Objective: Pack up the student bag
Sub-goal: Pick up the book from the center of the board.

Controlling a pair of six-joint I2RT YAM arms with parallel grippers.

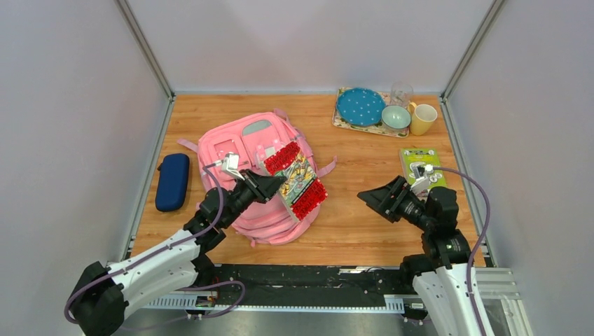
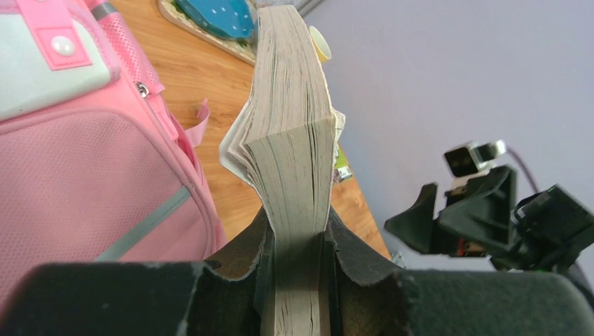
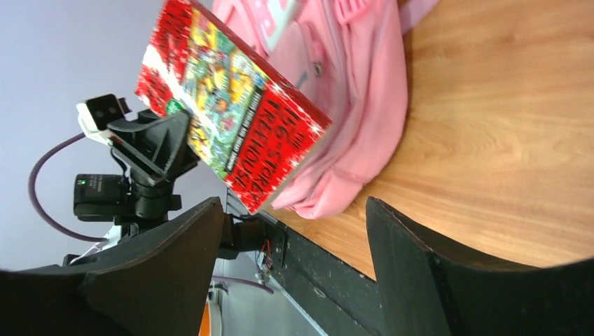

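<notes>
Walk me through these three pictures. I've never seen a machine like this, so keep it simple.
These are two robot arms, left and right, bolted to a wooden table. Each ends in a two-finger gripper. The wide picture comes from a fixed camera above and behind them. The other two come from a small camera on each wrist. The left gripper is clamped on a thick red paperback book, holding it up over the edge of a pink backpack. The right gripper is open and holds nothing. Also on the table: a navy zip case, a green packet, and a tray with a blue plate and a bowl, plus a yellow mug and a glass by them.
</notes>
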